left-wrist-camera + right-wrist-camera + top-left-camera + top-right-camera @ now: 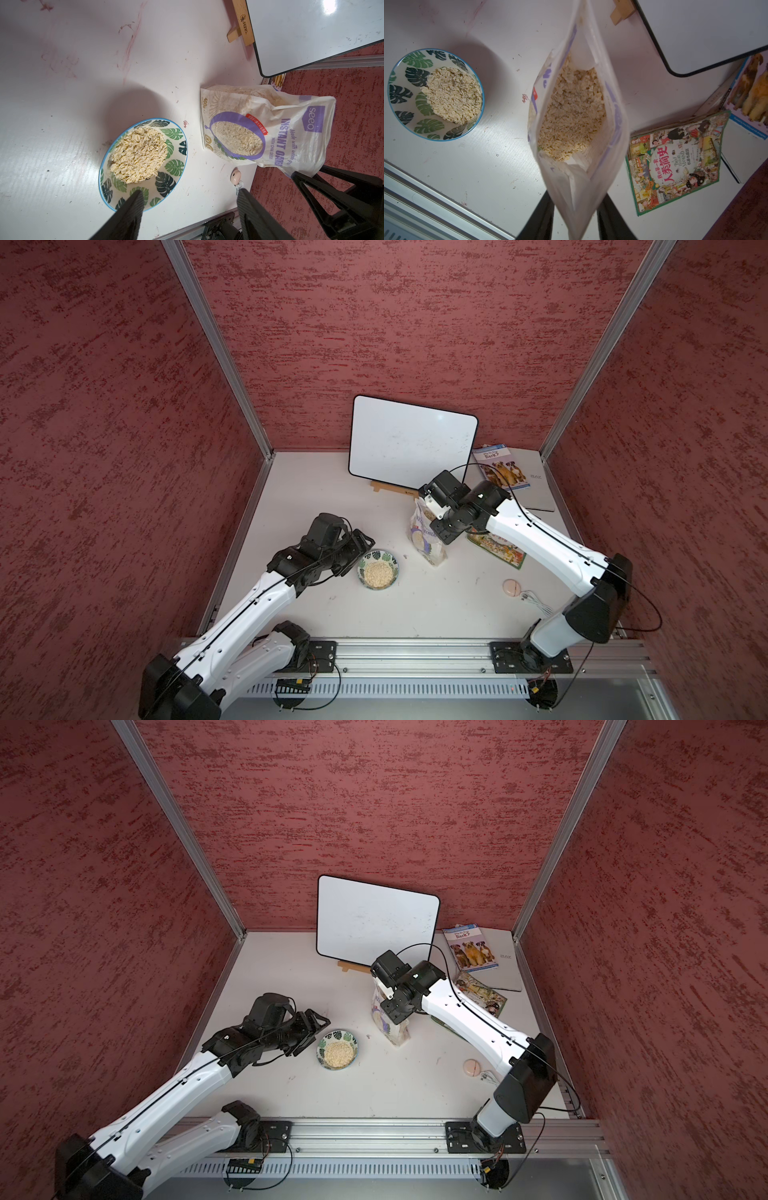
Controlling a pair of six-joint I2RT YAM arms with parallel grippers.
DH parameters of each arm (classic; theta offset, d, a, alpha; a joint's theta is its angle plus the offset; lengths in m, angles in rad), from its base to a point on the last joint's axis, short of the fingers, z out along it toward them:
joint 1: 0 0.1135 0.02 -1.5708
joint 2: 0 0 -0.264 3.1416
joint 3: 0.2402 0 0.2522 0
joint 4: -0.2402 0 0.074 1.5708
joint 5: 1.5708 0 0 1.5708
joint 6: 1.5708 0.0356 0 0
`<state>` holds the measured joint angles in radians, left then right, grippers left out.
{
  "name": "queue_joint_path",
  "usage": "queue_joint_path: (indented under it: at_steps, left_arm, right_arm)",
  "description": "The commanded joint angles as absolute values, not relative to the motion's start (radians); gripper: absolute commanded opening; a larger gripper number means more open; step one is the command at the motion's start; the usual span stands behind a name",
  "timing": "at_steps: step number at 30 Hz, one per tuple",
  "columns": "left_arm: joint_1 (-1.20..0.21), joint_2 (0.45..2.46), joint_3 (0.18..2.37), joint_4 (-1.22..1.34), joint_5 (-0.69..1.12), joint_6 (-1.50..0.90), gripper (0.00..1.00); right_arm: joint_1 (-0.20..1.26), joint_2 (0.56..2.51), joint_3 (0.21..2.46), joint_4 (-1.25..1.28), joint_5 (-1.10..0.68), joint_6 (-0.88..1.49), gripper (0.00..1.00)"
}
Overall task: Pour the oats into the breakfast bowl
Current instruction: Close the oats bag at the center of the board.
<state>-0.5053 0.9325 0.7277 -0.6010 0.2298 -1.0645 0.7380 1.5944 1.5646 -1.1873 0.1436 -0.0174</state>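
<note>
The leaf-patterned breakfast bowl (376, 554) sits on the white desk (436, 614) with a mound of oats (138, 154) already in it. Near the bowl the oats bag (422, 537) stands upright, its mouth open and more flakes showing inside. The right claw (576, 195) is closing around the bag's top edge, a finger on each side. The left claw (190, 191) hangs at the bowl's opposite side, spread wide and empty. A small pink disc (511, 587) lies well apart from the bowl, beyond the bag.

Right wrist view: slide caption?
Right tool straddling the open instant-oatmeal bag; leaf-pattern bowl beside it already holds oats.
</note>
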Motion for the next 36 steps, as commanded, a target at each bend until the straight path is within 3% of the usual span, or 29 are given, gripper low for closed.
queue_joint_path:
  at_steps: [1, 9, 19, 25, 26, 27, 28, 31, 36]
  left_arm:
    - [-0.512, 0.917, 0.741, -0.609, 0.229, -1.051, 0.74]
    - [-0.512, 0.913, 0.738, -0.600, 0.228, -1.038, 0.74]
    - [-0.512, 0.938, 0.745, -0.574, 0.234, -1.017, 0.74]
    - [-0.513, 0.962, 0.754, -0.528, 0.264, -0.941, 0.74]
    - [-0.513, 0.969, 0.759, -0.524, 0.268, -0.920, 0.74]
    - [-0.515, 0.977, 0.766, -0.523, 0.272, -0.898, 0.74]
    - [-0.515, 0.984, 0.773, -0.522, 0.279, -0.871, 0.74]
    - [-0.518, 1.010, 0.794, -0.519, 0.290, -0.811, 0.74]
    - [-0.526, 1.032, 0.798, -0.495, 0.290, -0.791, 0.74]
  right_arm:
    - [0.722, 1.609, 1.597, -1.158, 0.158, -0.029, 0.29]
    - [0.713, 1.614, 1.616, -1.181, 0.146, -0.018, 0.01]
    - [0.713, 1.515, 1.630, -1.243, 0.072, 0.008, 0.00]
    - [0.712, 1.462, 1.525, -1.241, 0.052, 0.053, 0.00]
    - [0.712, 1.448, 1.504, -1.237, 0.047, 0.067, 0.11]
    - [0.711, 1.428, 1.486, -1.228, 0.046, 0.082, 0.31]
    - [0.710, 1.415, 1.473, -1.216, 0.043, 0.092, 0.37]
    - [0.709, 1.401, 1.478, -1.191, 0.031, 0.109, 0.43]
    - [0.709, 1.450, 1.540, -1.206, 0.013, 0.112, 0.43]
